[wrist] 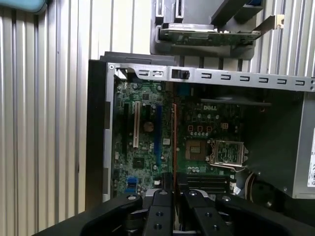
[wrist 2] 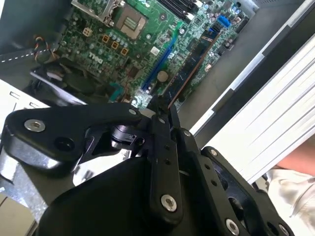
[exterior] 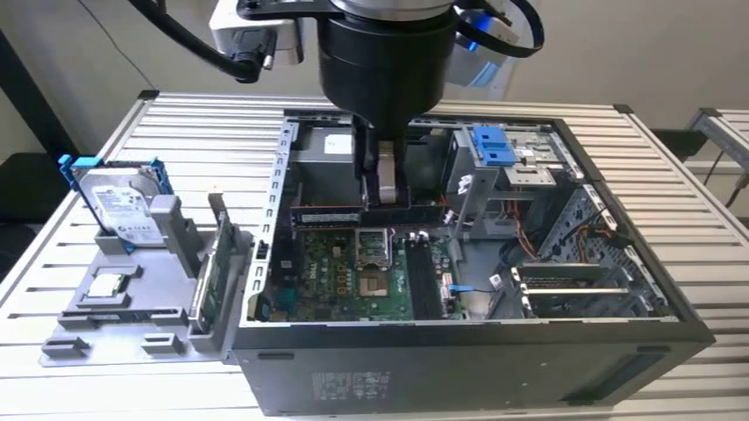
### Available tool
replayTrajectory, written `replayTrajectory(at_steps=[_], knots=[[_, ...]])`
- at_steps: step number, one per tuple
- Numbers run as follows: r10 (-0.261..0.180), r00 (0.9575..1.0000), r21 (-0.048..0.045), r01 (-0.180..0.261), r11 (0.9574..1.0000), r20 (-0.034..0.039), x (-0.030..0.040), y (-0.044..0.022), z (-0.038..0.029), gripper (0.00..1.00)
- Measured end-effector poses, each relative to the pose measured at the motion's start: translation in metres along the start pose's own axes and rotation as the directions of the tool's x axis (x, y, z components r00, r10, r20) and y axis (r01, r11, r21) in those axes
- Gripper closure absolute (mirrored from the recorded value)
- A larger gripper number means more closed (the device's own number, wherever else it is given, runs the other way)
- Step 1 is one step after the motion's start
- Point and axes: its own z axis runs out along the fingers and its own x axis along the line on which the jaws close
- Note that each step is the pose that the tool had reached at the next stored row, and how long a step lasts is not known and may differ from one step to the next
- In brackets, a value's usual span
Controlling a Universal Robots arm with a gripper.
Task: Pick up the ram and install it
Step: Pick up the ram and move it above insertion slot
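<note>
My gripper [exterior: 387,197] hangs inside the open computer case [exterior: 468,351], shut on the ram [exterior: 333,214]. The ram is a long dark stick held level above the green motherboard [exterior: 345,276]. It sits over the back part of the board, apart from the black memory slots [exterior: 424,274] nearer the front. In the second wrist view the ram [wrist 2: 192,64] runs out edge-on from my shut gripper [wrist 2: 161,112] across the board. In the first wrist view it shows as a thin brown edge [wrist: 173,142] above my gripper [wrist: 173,195].
On the exterior view's left a grey holder [exterior: 105,329] carries a silver hard drive with blue rails [exterior: 117,206], a green card with a metal bracket [exterior: 217,263] and a small chip [exterior: 108,285]. A person's sleeve [wrist 2: 295,191] is beside the slatted table [exterior: 714,246].
</note>
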Motion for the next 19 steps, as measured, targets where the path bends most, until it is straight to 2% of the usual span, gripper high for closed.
replayTrajectory(at_steps=[19], knots=[[0.000,1.0000,0.0000,0.000,1.0000,0.0000,0.0013,-0.0389,0.0004,0.85]])
